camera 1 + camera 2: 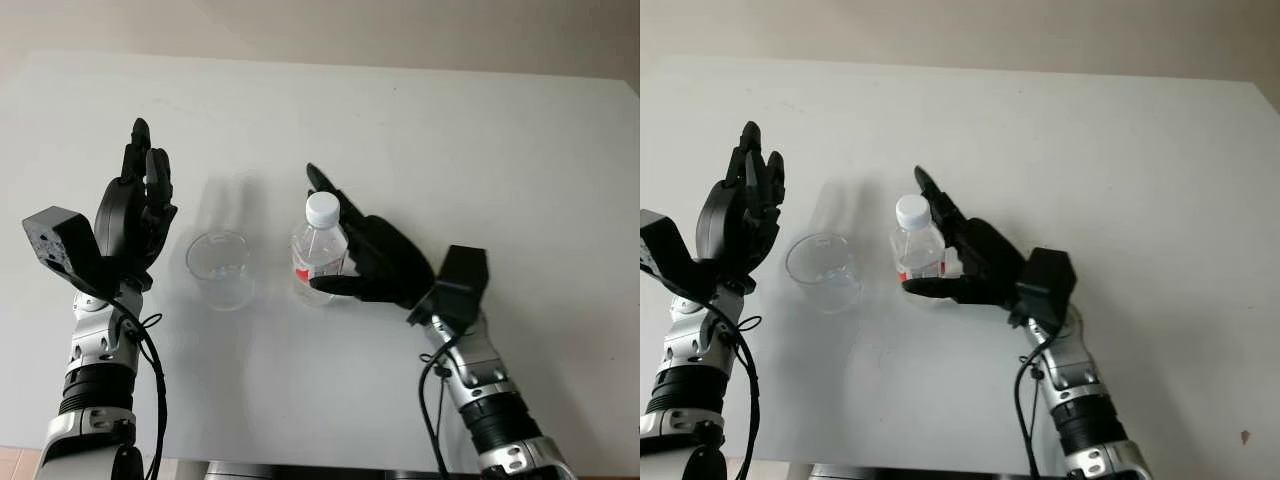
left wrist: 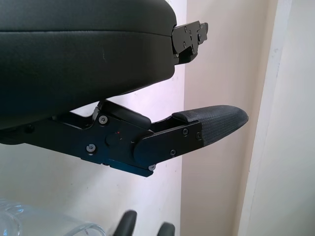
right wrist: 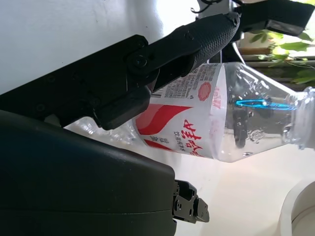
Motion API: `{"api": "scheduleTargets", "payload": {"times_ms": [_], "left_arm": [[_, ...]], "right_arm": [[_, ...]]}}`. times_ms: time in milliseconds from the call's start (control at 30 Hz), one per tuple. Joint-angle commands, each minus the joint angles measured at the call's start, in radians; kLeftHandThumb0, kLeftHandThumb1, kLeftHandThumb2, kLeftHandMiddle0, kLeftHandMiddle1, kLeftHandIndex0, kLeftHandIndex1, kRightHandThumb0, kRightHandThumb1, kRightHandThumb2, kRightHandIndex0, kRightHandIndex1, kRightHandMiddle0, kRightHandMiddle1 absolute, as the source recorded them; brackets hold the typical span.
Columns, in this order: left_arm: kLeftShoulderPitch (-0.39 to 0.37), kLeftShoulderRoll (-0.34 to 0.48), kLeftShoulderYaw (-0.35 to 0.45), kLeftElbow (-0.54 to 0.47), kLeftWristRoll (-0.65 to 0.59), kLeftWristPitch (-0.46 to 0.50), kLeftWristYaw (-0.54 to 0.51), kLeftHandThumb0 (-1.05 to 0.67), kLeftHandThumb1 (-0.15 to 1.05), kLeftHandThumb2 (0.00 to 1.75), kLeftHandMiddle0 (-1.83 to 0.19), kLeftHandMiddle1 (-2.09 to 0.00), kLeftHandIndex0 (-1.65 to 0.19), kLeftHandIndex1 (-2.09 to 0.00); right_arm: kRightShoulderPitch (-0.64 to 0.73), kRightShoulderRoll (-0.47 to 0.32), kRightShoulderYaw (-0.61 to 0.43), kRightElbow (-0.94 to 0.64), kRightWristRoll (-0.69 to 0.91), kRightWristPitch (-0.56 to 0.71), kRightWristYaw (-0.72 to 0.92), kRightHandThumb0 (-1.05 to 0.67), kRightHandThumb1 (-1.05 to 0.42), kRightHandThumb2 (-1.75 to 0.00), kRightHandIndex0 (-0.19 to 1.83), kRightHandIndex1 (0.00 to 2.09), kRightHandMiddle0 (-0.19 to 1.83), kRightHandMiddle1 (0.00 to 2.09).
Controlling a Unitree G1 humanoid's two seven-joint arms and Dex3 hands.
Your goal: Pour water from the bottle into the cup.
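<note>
**Bottle and cup upright on the white table, right hand around the bottle**

Standing upright near the middle of the matte white table (image 1: 480, 140): a small clear plastic water bottle (image 1: 318, 262) with a white screw cap and a white wrap label bearing a red swoosh, a round red emblem, a barcode and red Chinese characters too stylised to read with confidence. Ribbed, glossy, see-through plastic above and below the label, as seen close up in the right wrist view (image 3: 206, 118).

Just beside the bottle, on its left and not touching it: a clear, smooth-walled plastic cup (image 1: 219, 268), round, tapering slightly toward the base, upright, apparently empty.

Held open about the bottle's body from the right: the black three-fingered right hand (image 1: 352, 262), one textured finger laid across the label and another stretched out straight past the far side; contact looks likely, though the grip is not yet closed.

Raised to the left of the cup, close by but apart from it: the black left hand (image 1: 135, 215), open, fingers pointing away toward the far edge, holding nothing. Hard glossy shell and a rubbery, finely dimpled fingertip pad in the left wrist view (image 2: 224, 120).
</note>
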Motion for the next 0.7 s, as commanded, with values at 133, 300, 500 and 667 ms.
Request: {"api": "scheduleTargets", "payload": {"times_ms": [133,300,500,667], "left_arm": [[-0.007,-0.002,0.003,-0.002,-0.001,-0.021,-0.002,-0.75,1.05,0.69,0.19,0.00,0.19,0.00],[-0.005,0.000,0.005,-0.004,-0.004,-0.020,-0.003,-0.75,1.05,0.70,0.19,0.00,0.19,0.00],[-0.008,0.002,0.006,-0.005,-0.004,-0.018,0.002,-0.76,1.05,0.68,0.19,0.00,0.19,0.00],[-0.010,0.003,0.007,-0.003,-0.007,-0.017,-0.003,-0.75,1.05,0.69,0.19,0.00,0.19,0.00]], "right_arm": [[-0.042,0.056,0.001,0.105,0.019,-0.018,0.019,-1.02,-0.92,-0.06,-0.19,0.00,-0.19,0.00],[-0.042,0.114,-0.023,0.131,0.082,-0.036,0.052,-0.97,-0.89,-0.05,-0.19,0.00,-0.19,0.00],[-0.044,0.157,-0.051,0.106,0.164,0.038,0.084,-0.79,-0.82,-0.05,-0.16,1.25,-0.09,1.11],[-0.052,0.147,-0.052,0.108,0.154,0.014,0.104,-0.58,-0.82,-0.06,0.37,2.06,0.31,2.05]]}}
